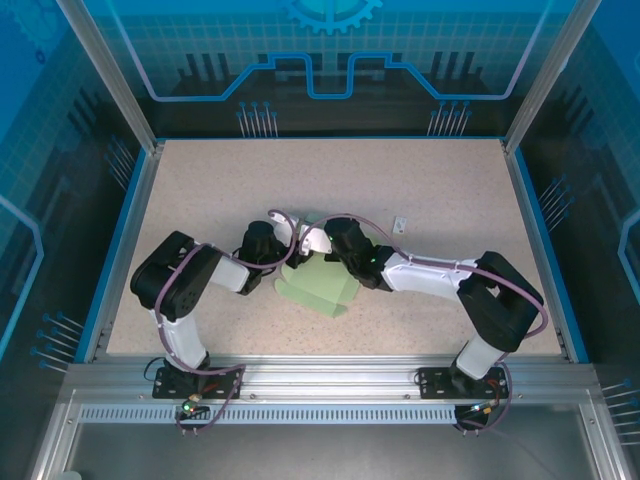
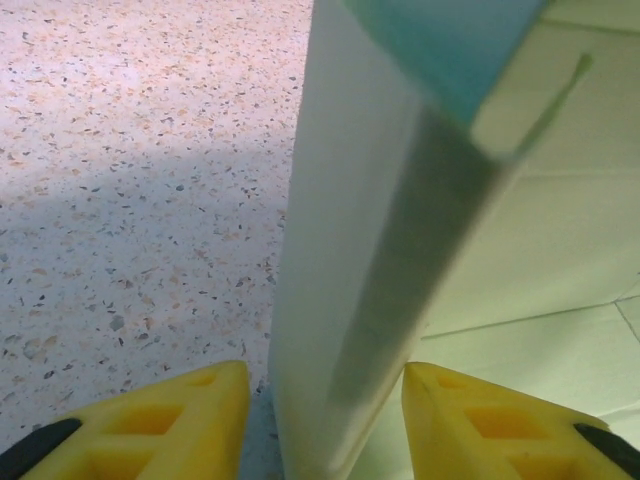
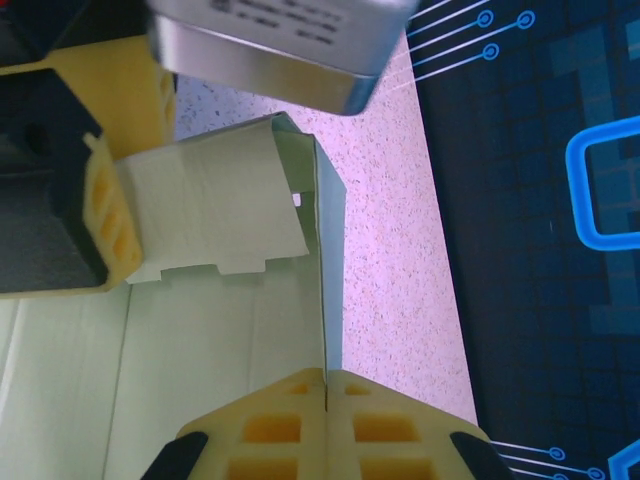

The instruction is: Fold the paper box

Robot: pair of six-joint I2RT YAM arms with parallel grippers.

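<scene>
Speckled tabletop [image 1: 450, 200], blue circuit-patterned walls [image 1: 330, 60]

The top external view looks down from above and behind the arm bases at the table's [image 1: 450, 190] near edge, facing the far edge and taking in all four corners. The left wrist view sits low and very close against the paper box [image 2: 340, 250], seemingly facing the right side. The right wrist view, equally near, looks over the same box toward a table edge; all three share the box at mid-table.
</scene>
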